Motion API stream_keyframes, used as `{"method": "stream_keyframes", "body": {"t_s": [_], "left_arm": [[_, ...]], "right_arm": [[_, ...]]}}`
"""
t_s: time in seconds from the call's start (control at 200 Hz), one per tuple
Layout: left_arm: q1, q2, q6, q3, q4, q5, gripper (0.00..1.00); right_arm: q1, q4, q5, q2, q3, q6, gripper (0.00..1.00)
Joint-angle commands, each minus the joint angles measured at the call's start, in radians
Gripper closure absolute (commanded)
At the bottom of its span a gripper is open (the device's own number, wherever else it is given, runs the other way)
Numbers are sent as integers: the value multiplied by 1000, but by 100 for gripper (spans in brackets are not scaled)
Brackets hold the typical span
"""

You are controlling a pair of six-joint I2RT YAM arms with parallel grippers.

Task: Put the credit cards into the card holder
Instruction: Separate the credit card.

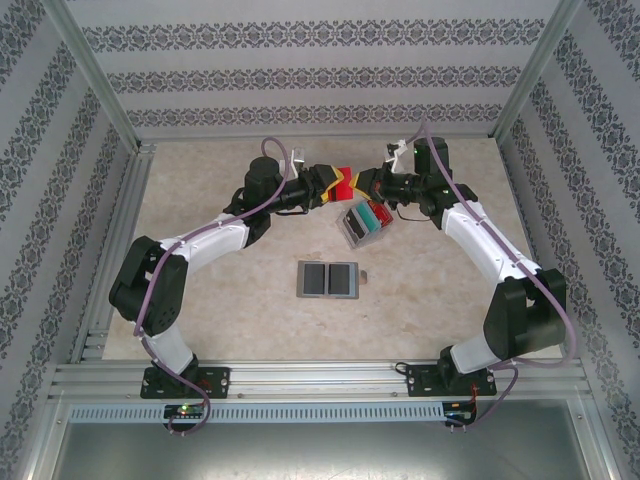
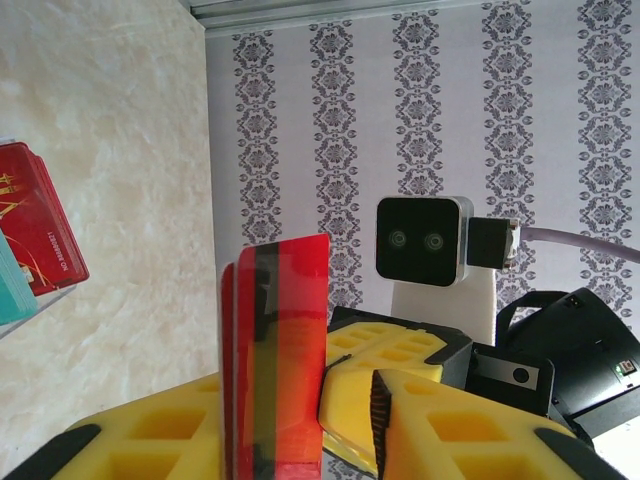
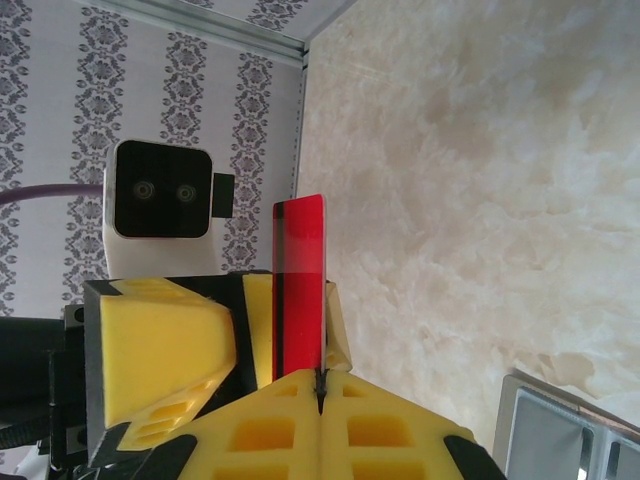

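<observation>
Above the table's far middle, a red credit card hangs between both grippers. My right gripper is shut on the edge of the card, which stands up from its fingertips. My left gripper has closed in from the opposite side. The card lies against one of its fingers, and the right gripper's fingertip sits by the other. More credit cards, red and teal, stand in a clear rack just below. The grey card holder lies open and flat at mid-table.
Aluminium frame rails run along the near edge, and patterned walls close in the other sides. A small dark bit lies right of the holder. Bare table stretches left and right of the holder.
</observation>
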Motion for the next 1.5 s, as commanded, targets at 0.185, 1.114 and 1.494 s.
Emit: {"method": "stream_keyframes", "body": {"t_s": [0.185, 1.114, 1.494], "left_arm": [[-5, -45, 2, -12, 78, -23, 71], [-22, -1, -122, -30, 246, -36, 93], [-24, 19, -172, -32, 369, -35, 82]], "right_arm": [[-9, -37, 17, -30, -31, -38, 100], [52, 34, -32, 57, 18, 7, 75], [4, 30, -6, 31, -35, 16, 77]]}}
